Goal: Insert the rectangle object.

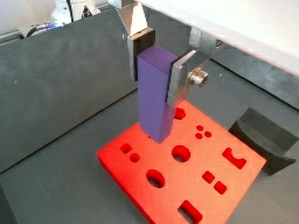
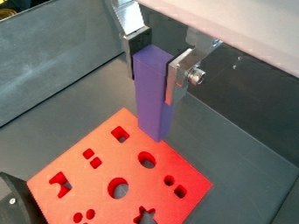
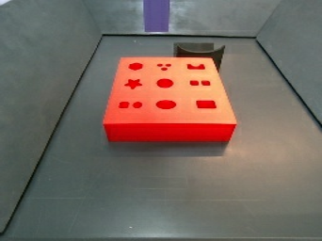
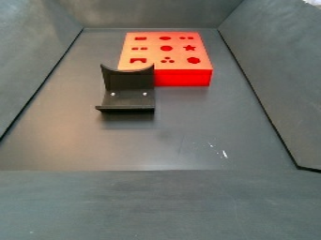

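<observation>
My gripper (image 1: 158, 74) is shut on the rectangle object (image 1: 156, 105), a slim purple-blue bar, gripping its upper end between the silver fingers (image 1: 183, 77). The bar hangs upright, lower end well above the red block with shaped holes (image 1: 176, 166). Both wrist views show this: gripper (image 2: 156, 74), bar (image 2: 153, 101), block (image 2: 117, 184). In a side view only the bar's lower part (image 3: 156, 13) shows, high behind the block (image 3: 168, 94); the gripper is out of frame. In a side view the block (image 4: 166, 52) lies far back, with bar and gripper out of view.
The dark fixture (image 4: 126, 89) stands on the floor beside the red block, seen also in a side view (image 3: 199, 49) and in both wrist views (image 1: 267, 136) (image 2: 12, 201). Grey walls (image 3: 51, 56) enclose the dark floor (image 4: 163, 159).
</observation>
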You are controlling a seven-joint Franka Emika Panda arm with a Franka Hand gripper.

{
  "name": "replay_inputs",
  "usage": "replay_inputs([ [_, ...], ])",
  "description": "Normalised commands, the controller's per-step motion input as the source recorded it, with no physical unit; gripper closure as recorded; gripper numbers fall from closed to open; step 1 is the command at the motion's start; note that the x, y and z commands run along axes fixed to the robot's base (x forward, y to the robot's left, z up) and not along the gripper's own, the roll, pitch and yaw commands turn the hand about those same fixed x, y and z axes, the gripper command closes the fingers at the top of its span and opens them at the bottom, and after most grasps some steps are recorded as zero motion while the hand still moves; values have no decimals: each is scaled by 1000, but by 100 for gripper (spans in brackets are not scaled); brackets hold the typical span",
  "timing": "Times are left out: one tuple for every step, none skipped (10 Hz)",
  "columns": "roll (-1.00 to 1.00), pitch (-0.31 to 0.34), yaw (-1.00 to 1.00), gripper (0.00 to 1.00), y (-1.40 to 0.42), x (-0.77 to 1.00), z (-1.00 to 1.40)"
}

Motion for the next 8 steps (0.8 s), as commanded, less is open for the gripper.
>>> replay_inputs([
  [-23,0,-157,100,-103,494,-389],
  [0,-67,-97,100,-137,709,-740],
  [14,-99,-97,100,-163,746,-857],
  [0,-111,-103,100,-131,711,-874],
  [0,-103,-97,100,-106,726,-860],
  [16,-63,-46,100,-74,757,-826],
  [0,-19,-43,100,-31,797,-731],
  [-11,-11,-51,100,0,797,-646],
])
